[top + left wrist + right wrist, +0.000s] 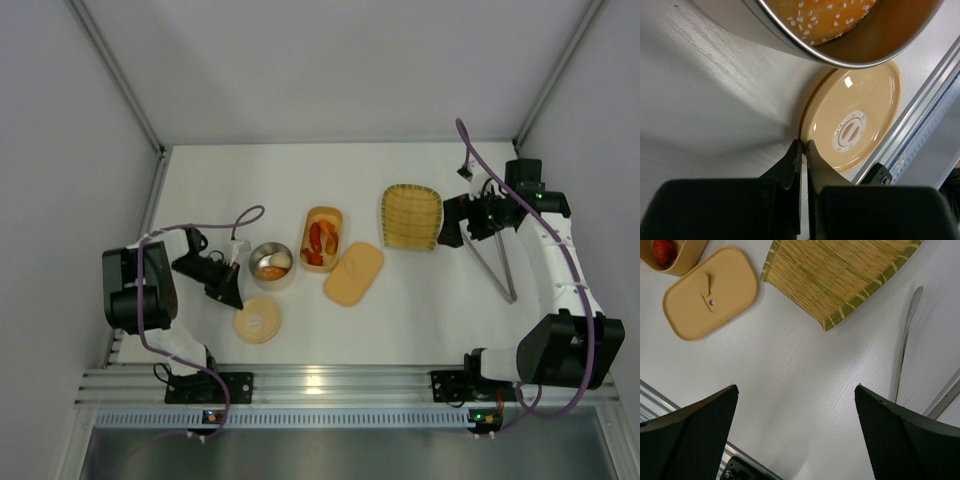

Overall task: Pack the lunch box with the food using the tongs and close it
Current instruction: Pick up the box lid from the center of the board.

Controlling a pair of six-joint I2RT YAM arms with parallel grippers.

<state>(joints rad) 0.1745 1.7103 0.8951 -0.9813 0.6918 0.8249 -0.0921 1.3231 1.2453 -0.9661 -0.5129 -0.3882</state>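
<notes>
White tabletop (300, 180) ran between plain grey walls, and my left gripper (801, 145) lay low on it, fingers pressed together with their tips right at the rim of the round tan lid (855, 110). That lid lay flat just in front of the steel tin (855, 55), which stood open with an orange seeded piece inside. From the wrist view I could not tell whether the lip of the lid was actually nipped between the tips or merely touching them. I judged the step to be getting that lid onto the tin. To do it well I would want a sure hold on the rim, a level lift so the lid did not swing, and a flat lowering centred over the tin without nudging it. The oblong box (340, 222) stood just right of the tin with red sausage pieces (318, 240) in it, and its flat lid (353, 274) lay beside it, not yet on. My left arm was folded with its elbow out to the left, the wrist angled down toward the near edge. My right gripper (795, 386) hung spread wide and empty over bare table, between the woven tray (411, 216) and the tongs (497, 268), which lay on the surface. That arm reached up the right side, its forearm bent inward.
</notes>
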